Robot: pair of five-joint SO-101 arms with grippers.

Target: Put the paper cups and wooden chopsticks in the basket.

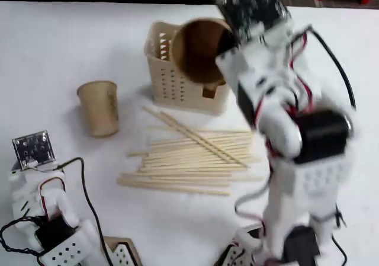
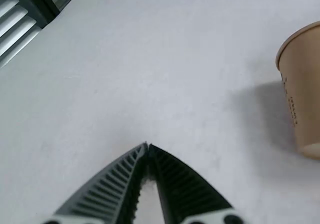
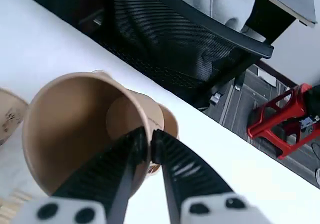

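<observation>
My R end effector [image 3: 147,134] was clamped on rim of paper cup [image 1: 198,50], tilted just above basket [image 1: 169,85]. Chopsticks [image 1: 189,159] lay at basket's 6 o'clock, long axis 3–9. L end effector [image 2: 148,146] closed, empty.

High view looks down over the table [image 1: 53,47]; wrist views look forward at close range, the left apparently sharing the lying paper cup [image 2: 302,89].

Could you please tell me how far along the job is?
One cup is already in the basket. In hand: the right gripper grips one cup by its rim, tilted over the basket. Still to do: the other cup and the chopsticks, all on the table.
</observation>
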